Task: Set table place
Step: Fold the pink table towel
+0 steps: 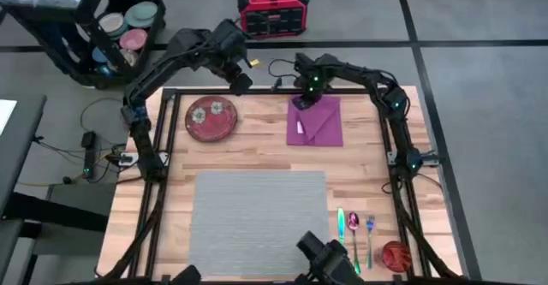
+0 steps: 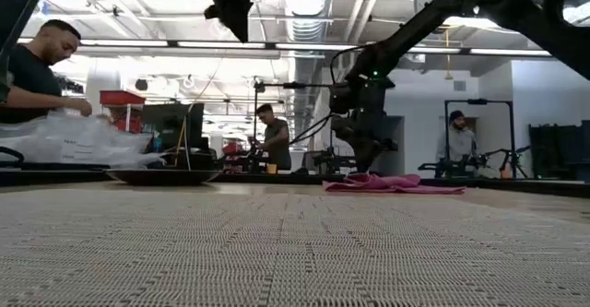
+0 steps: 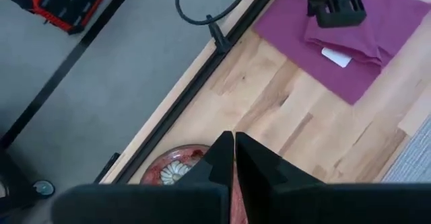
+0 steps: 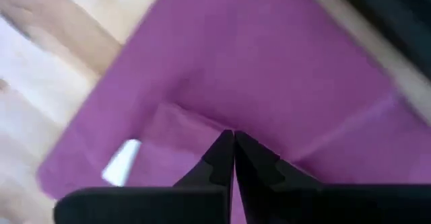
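The grey placemat (image 1: pixel 257 221) lies flat on the near middle of the wooden table (image 1: pixel 257 152). A red patterned plate (image 1: pixel 211 118) sits on the bare wood at the far left. To its right a purple napkin (image 1: pixel 318 124) lies folded. My left gripper (image 1: pixel 243 83) hangs shut high above the table's far edge, just beyond the plate (image 3: pixel 178 167), with nothing in it. My right gripper (image 1: pixel 305 102) is shut and low over the napkin's far left corner (image 4: pixel 234 138). My right gripper points down at the napkin near its far left corner, its shut fingertips right at a raised fold (image 4: pixel 175 116) of the cloth. Whether they touch or pinch the cloth I cannot tell. The napkin (image 2: pixel 396 185) lies on the table.
Three pieces of cutlery (image 1: pixel 353 232) and a red round thing (image 1: pixel 396 255) lie at the near right, beside the placemat. A red box (image 1: pixel 272 9) and a cart of dishes (image 1: pixel 120 28) stand on the floor beyond the far edge. People (image 2: pixel 274 136) stand in the room behind.
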Robot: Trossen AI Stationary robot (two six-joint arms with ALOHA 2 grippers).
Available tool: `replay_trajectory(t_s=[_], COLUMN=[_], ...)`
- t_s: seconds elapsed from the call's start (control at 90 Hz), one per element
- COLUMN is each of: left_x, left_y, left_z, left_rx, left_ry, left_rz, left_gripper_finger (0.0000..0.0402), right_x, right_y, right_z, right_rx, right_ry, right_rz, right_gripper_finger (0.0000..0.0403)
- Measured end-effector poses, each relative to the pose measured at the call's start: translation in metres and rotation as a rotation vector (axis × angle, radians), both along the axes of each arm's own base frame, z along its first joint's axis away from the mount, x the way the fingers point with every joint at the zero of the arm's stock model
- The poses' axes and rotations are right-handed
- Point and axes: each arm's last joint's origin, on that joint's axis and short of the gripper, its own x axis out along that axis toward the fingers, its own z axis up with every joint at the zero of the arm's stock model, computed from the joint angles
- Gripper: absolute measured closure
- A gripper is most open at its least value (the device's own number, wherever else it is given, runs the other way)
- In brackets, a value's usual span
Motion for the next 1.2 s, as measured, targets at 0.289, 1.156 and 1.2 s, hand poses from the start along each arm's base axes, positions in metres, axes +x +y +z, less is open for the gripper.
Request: replay_trajectory(t_s=[0.289,1.156,1.2], left_x=[-0.011,-0.015,-0.016], left_y=[-0.007,-0.009,-0.009], left_z=[0.012,0.011,0.011], left_rx=[0.024,0.006,0.003], left_ry=[-0.034,-0.011,-0.006], left_rz=[-0.001,0.004,0.004], left_gripper_finger=[0.0401,0.0401,0.0401], right_x=[0.004,0.043,0.042], right_y=[-0.005,-0.004,-0.003], right_z=[-0.031,-0.010,-0.012], right_rx=[0.154,0.126,0.141], right_ry=[0.068,-0.058,-0.042], right_rz=[-0.001,0.004,-0.001], right_gripper_finger=[0.0403,0.0403,0.0403])
